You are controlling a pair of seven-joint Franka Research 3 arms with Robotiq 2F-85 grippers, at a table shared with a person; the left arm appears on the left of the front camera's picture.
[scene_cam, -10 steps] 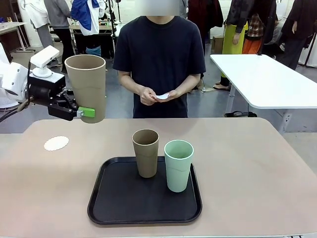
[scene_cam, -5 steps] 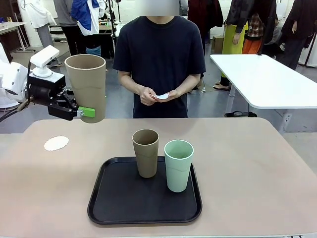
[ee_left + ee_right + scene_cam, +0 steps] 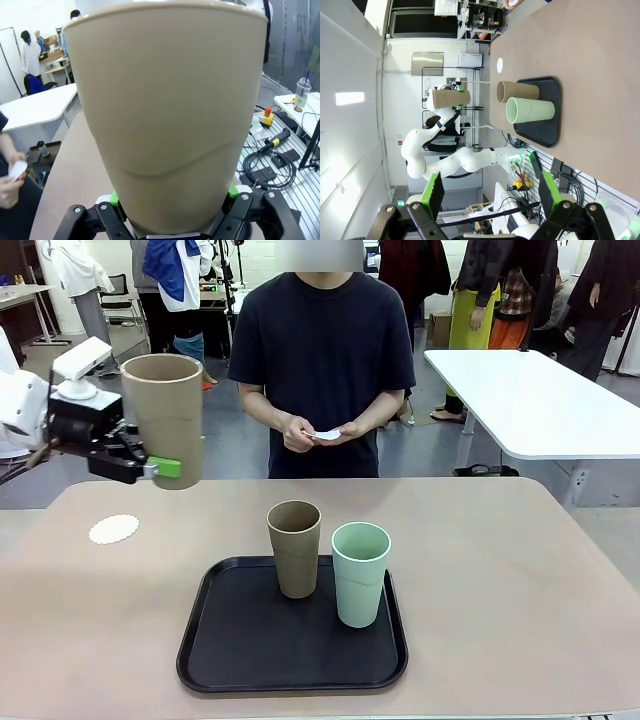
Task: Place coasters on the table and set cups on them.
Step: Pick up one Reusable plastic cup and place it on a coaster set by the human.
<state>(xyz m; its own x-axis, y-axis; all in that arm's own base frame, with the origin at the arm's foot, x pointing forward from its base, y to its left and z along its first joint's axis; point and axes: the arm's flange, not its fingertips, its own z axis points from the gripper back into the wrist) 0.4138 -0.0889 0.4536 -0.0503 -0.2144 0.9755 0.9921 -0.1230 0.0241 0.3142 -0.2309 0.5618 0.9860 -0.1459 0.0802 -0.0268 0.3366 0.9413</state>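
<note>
My left gripper (image 3: 160,468) is shut on a tan-brown cup (image 3: 163,415) and holds it upright in the air above the table's far left corner. In the left wrist view that cup (image 3: 170,125) stands close up between the green pads (image 3: 116,200). One white lacy coaster (image 3: 113,529) lies on the beige table (image 3: 500,570), below and left of the held cup. A second tan cup (image 3: 294,548) and a mint green cup (image 3: 360,573) stand on the black tray (image 3: 230,660). My right gripper (image 3: 490,195) is open, high and away from the table.
The person stands at the far edge, both hands holding white coasters (image 3: 328,434) at waist height. A white table (image 3: 540,400) stands behind on the right. The right wrist view shows the tray (image 3: 547,135) and both its cups sideways, far off.
My left gripper has carried the tan cup a little to the left. The tray, its cups and the person's hands have stayed put.
</note>
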